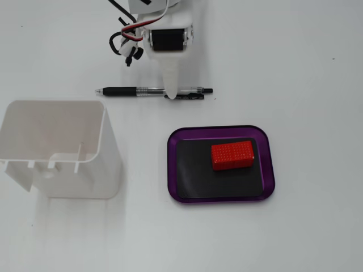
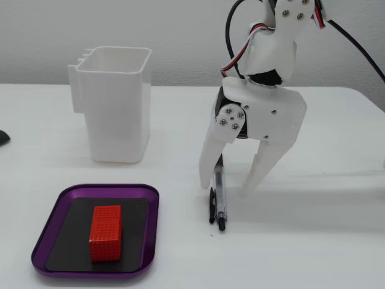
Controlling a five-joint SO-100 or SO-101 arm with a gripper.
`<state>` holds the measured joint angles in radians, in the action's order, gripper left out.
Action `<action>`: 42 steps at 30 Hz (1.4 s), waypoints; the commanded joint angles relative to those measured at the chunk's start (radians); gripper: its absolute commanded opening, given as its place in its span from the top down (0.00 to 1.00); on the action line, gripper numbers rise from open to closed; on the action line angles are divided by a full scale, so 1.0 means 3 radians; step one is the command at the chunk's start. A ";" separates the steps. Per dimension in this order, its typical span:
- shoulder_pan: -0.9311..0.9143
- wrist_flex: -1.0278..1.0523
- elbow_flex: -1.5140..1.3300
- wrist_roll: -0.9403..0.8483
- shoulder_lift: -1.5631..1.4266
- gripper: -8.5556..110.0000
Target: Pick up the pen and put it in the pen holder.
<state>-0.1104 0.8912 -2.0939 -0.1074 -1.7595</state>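
A: Counts first, quick. How many pens?

B: One pen (image 1: 152, 91), black and clear, lying flat across the upper middle of a fixed view, tip to the left, clip end to the right. In the other fixed view the same pen (image 2: 220, 205) runs from centre toward the bottom of the frame

A: Holders?

B: One white pen holder (image 1: 62, 148), left side of the frame, open top toward the camera. In the other one it stands upright at upper left (image 2: 115, 111). Pen is outside it, well apart, flat on the table (image 1: 317, 68)

A: Anything else on there?

B: One purple tray (image 1: 172, 164) lower right of centre, with a black inner surface, one red block (image 1: 232, 154) lying in it. Other view puts the tray (image 2: 49, 224) at lower left, block (image 2: 106, 232) in the middle of it. So one of each: pen, holder, tray, block

A: Gripper?

B: One gripper (image 2: 231, 185), white, coming down from the top of the frame. Jaws are spread wide, nothing held. Left finger (image 2: 212, 153) comes down right at the pen, right finger (image 2: 264, 162) is off to the right of it, so the pen sits near one finger, not centred in the gap. Contact with the pen: cannot tell

A: And from above?

B: Gripper (image 1: 169, 96) at top centre, one white fingertip (image 1: 170, 85) pointing down over the pen's middle, hiding a bit of the barrel. Wires bunch at the upper left of it
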 commanded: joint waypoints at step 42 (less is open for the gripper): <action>-0.0138 -0.0465 -0.0143 -0.0128 -0.0015 0.80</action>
<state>-0.1519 0.7808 -2.1322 -0.1396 -1.7564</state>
